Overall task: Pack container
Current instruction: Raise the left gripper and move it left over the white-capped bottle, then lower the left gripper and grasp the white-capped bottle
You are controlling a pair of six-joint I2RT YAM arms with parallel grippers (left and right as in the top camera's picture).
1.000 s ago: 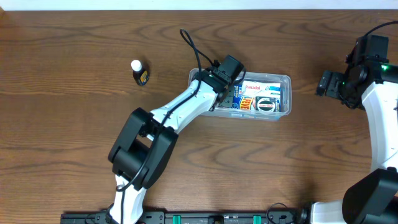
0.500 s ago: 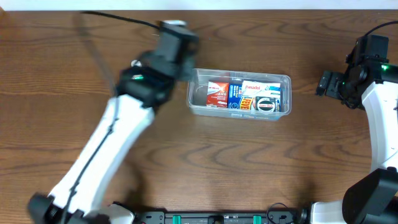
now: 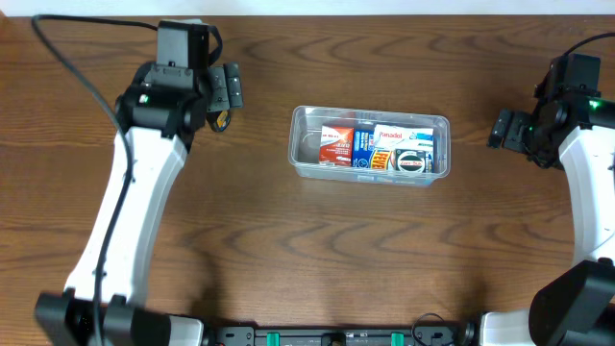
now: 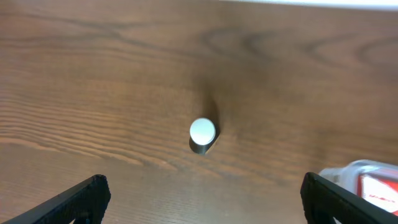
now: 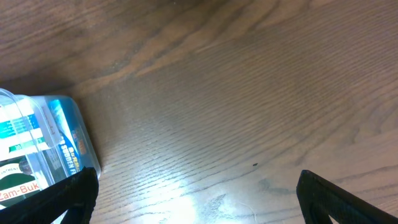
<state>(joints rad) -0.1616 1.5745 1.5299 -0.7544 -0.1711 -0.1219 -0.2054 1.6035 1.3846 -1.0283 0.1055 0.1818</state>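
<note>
The left claw (image 4: 204,194) had been withdrawn from the container (image 3: 302,152) within the last second and swung over the white-capped bottle (image 4: 202,132), with its fingers spread apart and empty. The container was left mid-tabletop (image 3: 384,250), with several boxes (image 3: 336,144) already laid inside. The bottle was judged the next item to be packed. The right claw (image 5: 199,194) was held apart and idle, well to the container's right.
</note>
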